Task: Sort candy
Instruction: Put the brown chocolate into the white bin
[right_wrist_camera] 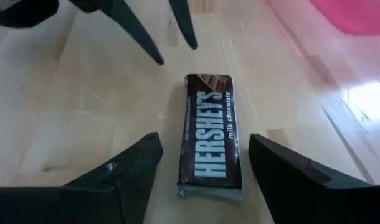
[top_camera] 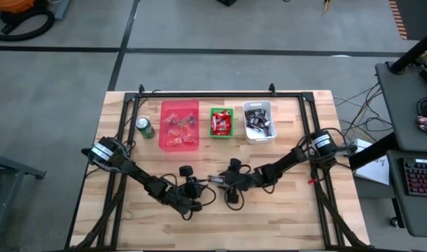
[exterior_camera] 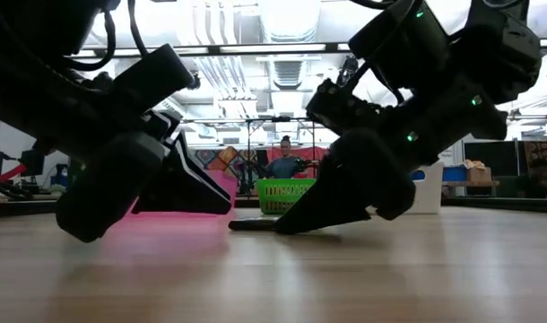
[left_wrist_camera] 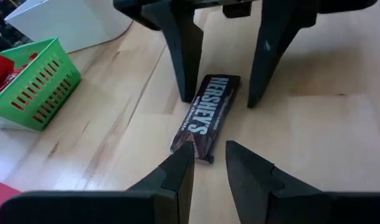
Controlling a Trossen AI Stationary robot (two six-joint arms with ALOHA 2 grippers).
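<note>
Between the two tools, on bare bench near the front centre: one chocolate bar [right_wrist_camera: 210, 134], dark brown wrapper, lettered HERSHEY'S milk chocolate, lying flat, nothing on or against it. Long axis runs roughly from one tool toward the other, so each tool meets it end-on. Right tool [right_wrist_camera: 205, 163]: fingers spread wide, wider than the bar, one finger on either long side of its near end, holding nothing, not visibly touching the wrapper. Left tool [left_wrist_camera: 209, 165]: fingers parted only a little, tips at the opposite end of the bar, holding nothing. Judged nearer to a grasp: the right tool, since it already straddles the bar across its short width and need only close. Possible obstruction: the left tool, whose tips sit close to the same bar and face the right tool's fingers. Farther back on the bench [top_camera: 297, 203], in a row: pink bin [top_camera: 180, 126] with mixed sweets, green basket [top_camera: 221, 123] with red-wrapped sweets, white bin [top_camera: 259, 122] with dark-wrapped sweets; the dark bar likely belongs in the last. Beside the pink bin: green can [top_camera: 145, 128], upright, well apart from both tools.
</note>
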